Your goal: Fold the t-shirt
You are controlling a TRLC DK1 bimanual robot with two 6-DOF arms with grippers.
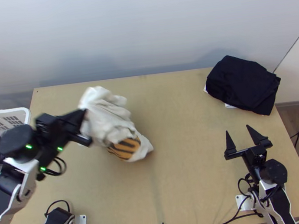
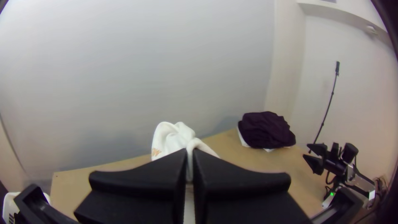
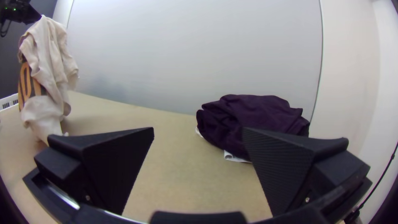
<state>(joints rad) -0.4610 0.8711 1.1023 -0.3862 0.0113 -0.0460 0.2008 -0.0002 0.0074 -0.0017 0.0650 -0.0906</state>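
My left gripper is over the table's left part, shut on a cream t-shirt with an orange and black print. The shirt hangs bunched from it, held up above the table. In the left wrist view cloth is pinched between the fingers of the left gripper. The right wrist view has the hanging shirt with its lower end near the tabletop. My right gripper stands open and without cloth over the table's right side; in its wrist view the right gripper has its fingers wide apart.
Dark folded cloth lies on something white at the table's back right corner. A white basket with dark cloth stands beyond the left edge. Bare wooden tabletop lies between the shirt and my right gripper. Cables run along the near edge.
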